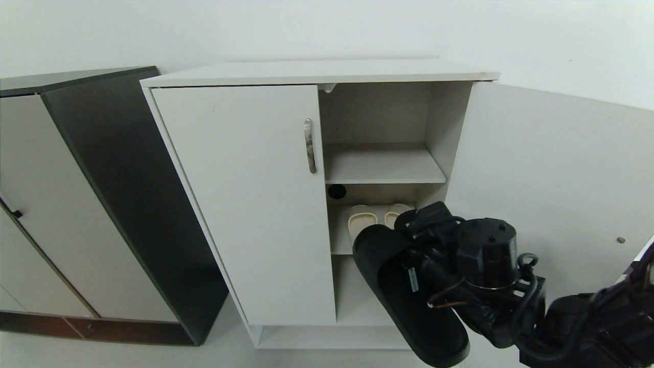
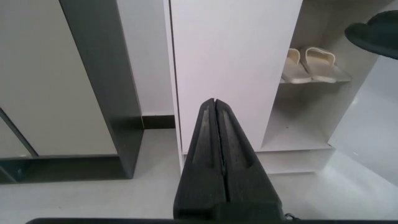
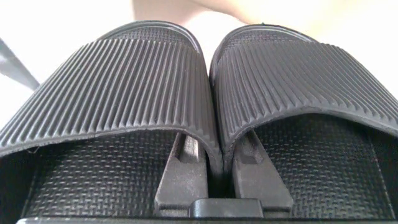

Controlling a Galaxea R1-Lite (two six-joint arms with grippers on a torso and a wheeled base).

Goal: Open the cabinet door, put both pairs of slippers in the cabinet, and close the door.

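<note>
Right gripper [image 3: 217,169] pinches black slippers [image 1: 403,299] together, before open cabinet [image 1: 245,214]

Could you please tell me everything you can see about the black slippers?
The black slippers are a matte, rubbery-looking pair with ribbed straps and textured footbeds. They hang side by side, tilted, before the open right side of the cabinet, near the shelf with the cream slippers. The right gripper pinches their adjoining inner edges, one finger under each strap.
</note>
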